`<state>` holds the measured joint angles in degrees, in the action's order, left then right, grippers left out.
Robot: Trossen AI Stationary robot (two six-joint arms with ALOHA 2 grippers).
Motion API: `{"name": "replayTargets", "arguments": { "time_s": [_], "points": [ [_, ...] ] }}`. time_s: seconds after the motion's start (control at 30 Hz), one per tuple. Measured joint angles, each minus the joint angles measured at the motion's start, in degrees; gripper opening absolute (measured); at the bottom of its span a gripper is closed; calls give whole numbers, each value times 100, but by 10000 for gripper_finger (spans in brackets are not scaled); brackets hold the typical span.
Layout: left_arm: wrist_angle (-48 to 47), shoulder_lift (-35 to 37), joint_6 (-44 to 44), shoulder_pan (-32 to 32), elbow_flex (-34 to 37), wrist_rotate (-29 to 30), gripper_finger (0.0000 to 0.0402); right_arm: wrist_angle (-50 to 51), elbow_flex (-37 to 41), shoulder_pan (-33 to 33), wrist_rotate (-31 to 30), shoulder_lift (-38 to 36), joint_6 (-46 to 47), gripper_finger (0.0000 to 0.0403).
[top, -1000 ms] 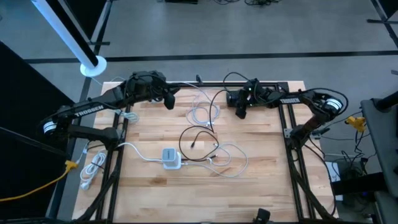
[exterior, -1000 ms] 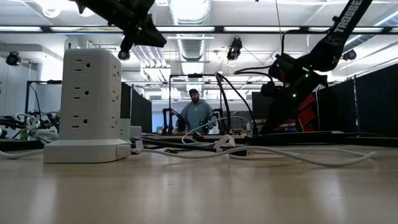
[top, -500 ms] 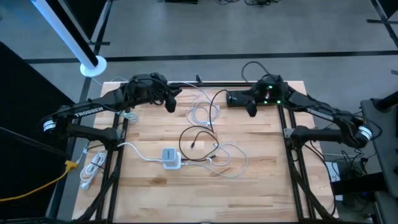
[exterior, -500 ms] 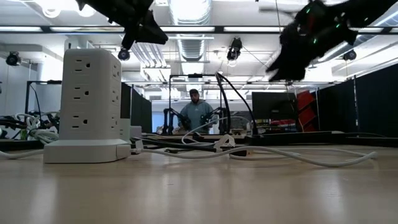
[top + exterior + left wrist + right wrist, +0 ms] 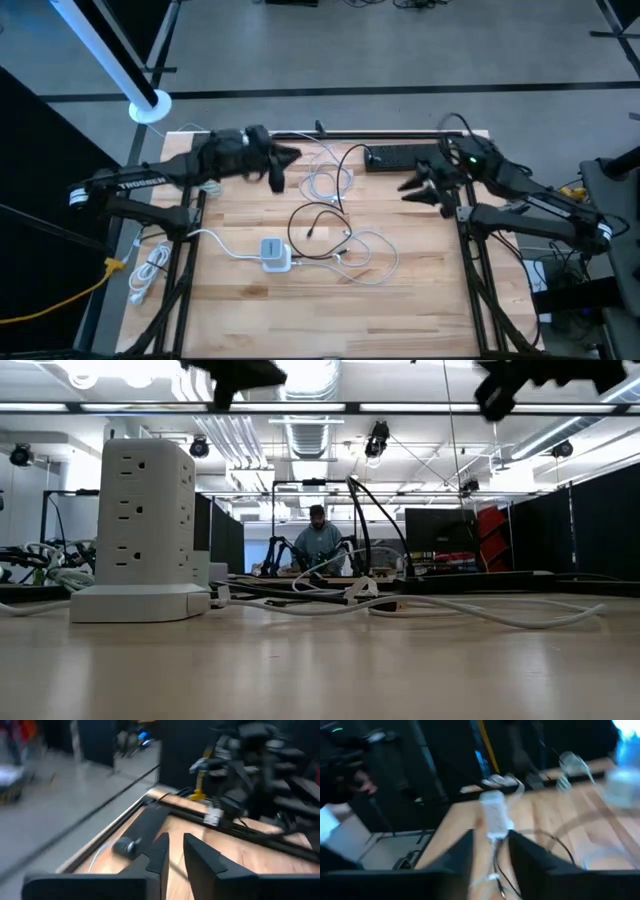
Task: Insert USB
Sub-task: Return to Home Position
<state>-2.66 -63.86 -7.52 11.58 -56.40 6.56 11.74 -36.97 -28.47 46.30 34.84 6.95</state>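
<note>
High view: right gripper (image 5: 413, 190), slightly open and empty, hovers at five o'clock from the black rectangular outlet strip (image 5: 385, 157); left gripper (image 5: 278, 172) barely parted, empty.

We can read a single word, TROSSEN. It runs in pale capitals along the dark link of the left arm (image 5: 140, 182), out past the table (image 5: 400, 310) edge toward ten o'clock in the high view. The right arm (image 5: 530, 200), at about three o'clock, bears no lettering we can make out. The low and wrist views give us nothing legible.
</note>
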Motion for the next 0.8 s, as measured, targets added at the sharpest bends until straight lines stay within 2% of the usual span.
{"name": "replayTargets", "arguments": {
  "time_s": [0.07, 0.1, 0.17, 0.27, 0.4, 0.53, 0.6, 0.7, 0.8],
  "points": [
    [144, 0, 529, -483, 0, 162, 23, 52, 0, 266, -168, -295, -208, 24],
    [161, 0, 689, -724, 0, 266, 16, 99, 0, 377, -360, -416, -234, 15],
    [147, -2, 851, -1170, 12, 473, 5, 265, 1, 588, -825, -631, -222, 15],
    [171, 58, 973, -1610, 171, 529, 2, 532, 76, 813, -1131, -951, -369, 5],
    [681, 462, 741, -1729, 1070, 550, 0, 539, 246, 923, -1466, -1381, -379, 2],
    [1991, 1380, 440, -1701, 2448, 724, 0, 535, 297, 923, -1664, -1978, -335, 1],
    [2242, 1973, 298, -1706, 3020, 935, 0, 566, 292, 923, -1695, -2264, -94, 0],
    [2054, 2881, 50, -1694, 3627, 1142, 0, 1226, 283, 923, -1690, -2607, -326, 2],
    [1403, 3701, -106, -1704, 3975, 1109, 0, 1746, 297, 923, -1871, -2769, -514, 1]
  ]
}}
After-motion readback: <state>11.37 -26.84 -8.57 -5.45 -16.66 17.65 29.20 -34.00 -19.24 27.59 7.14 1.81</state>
